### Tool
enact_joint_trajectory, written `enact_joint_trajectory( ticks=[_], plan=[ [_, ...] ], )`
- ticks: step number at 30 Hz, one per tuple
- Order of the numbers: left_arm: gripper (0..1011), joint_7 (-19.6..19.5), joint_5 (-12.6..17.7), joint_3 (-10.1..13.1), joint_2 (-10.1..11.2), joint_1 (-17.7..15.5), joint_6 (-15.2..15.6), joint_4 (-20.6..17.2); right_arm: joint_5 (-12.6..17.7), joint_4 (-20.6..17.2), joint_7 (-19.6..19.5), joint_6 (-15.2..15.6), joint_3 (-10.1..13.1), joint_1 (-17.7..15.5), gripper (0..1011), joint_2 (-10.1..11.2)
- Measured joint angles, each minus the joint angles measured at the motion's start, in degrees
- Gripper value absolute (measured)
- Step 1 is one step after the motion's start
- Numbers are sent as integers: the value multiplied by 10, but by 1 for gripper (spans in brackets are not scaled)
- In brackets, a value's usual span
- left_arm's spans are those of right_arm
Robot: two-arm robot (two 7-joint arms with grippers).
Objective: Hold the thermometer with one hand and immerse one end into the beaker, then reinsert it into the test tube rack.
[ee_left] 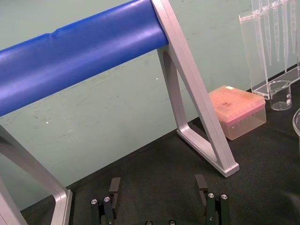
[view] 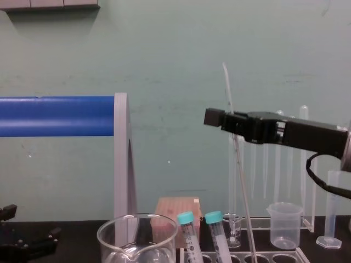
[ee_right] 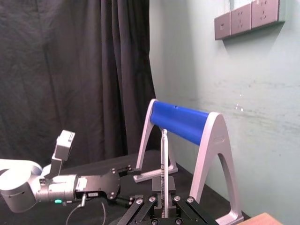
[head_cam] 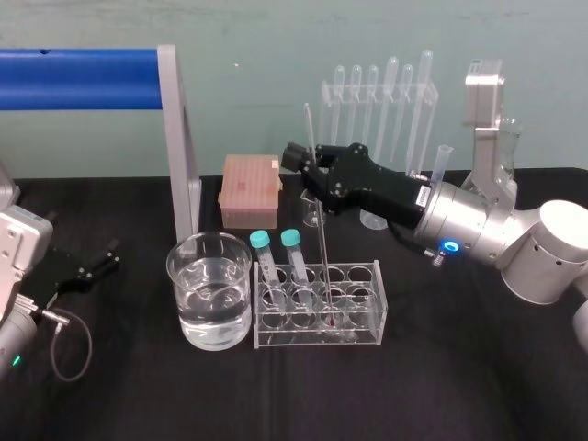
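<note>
The thermometer [head_cam: 319, 220] is a thin clear rod that leans slightly, and its red lower end sits in a hole of the test tube rack [head_cam: 364, 333]. My right gripper [head_cam: 310, 173] reaches in from the right and is shut on the thermometer's upper part. The chest view shows this gripper [view: 230, 124] gripping the rod [view: 240, 181] high above the rack. In the right wrist view the rod [ee_right: 164, 159] rises straight up from between the fingers. The beaker [head_cam: 209, 303], holding clear liquid, stands just left of the rack. My left gripper [head_cam: 90, 268] is held open above the table at the far left.
Two teal-capped tubes [head_cam: 276, 262] stand in the rack's left holes. Behind are a pink tip box [head_cam: 249, 189], a clear pipette stand [head_cam: 381, 101], a small plastic beaker [view: 284, 224] and a slim cylinder [head_cam: 441, 165]. A blue roller on a silver frame [head_cam: 179, 147] stands behind the beaker.
</note>
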Motion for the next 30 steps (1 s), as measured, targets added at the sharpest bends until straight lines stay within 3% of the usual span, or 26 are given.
enact_joint_trajectory(
  ticks=[11, 22, 26, 30],
  plan=[
    [1008, 0, 0, 0, 0, 0, 0, 0, -22, 17, 5, -4, -10, 7, 56, -4],
    [1008, 0, 0, 0, 0, 0, 0, 0, -21, 17, 5, -4, -9, 7, 56, -3],
    [1008, 0, 0, 0, 0, 0, 0, 0, -20, 16, 5, -4, -9, 7, 119, -3],
    [1008, 0, 0, 0, 0, 0, 0, 0, -19, 16, 5, -3, -9, 7, 268, -3]
  ],
)
